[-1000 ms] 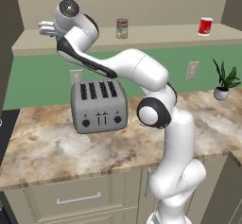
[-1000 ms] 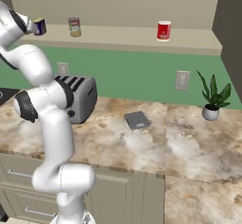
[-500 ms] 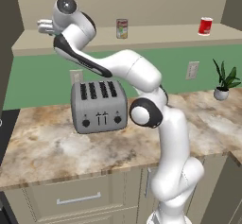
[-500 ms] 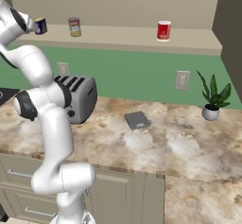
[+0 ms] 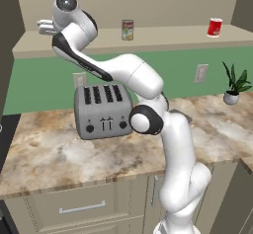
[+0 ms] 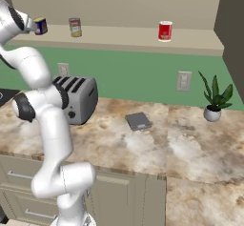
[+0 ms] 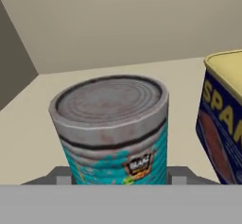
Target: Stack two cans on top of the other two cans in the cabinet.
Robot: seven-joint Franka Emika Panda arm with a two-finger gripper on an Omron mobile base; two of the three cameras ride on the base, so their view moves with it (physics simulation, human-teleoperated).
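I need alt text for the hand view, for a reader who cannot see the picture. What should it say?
A teal-blue can with a dull silvery lid stands upright close to the camera, between the gripper fingertips, on the pale cabinet shelf. The dark blue can with a yellow top stands beside it at the right edge, apart from it.

I see a teal-blue can with grey, rust-flecked rims, a dark blue can with yellow lettering and a red patch, and, farther right, a bright red white-topped can.
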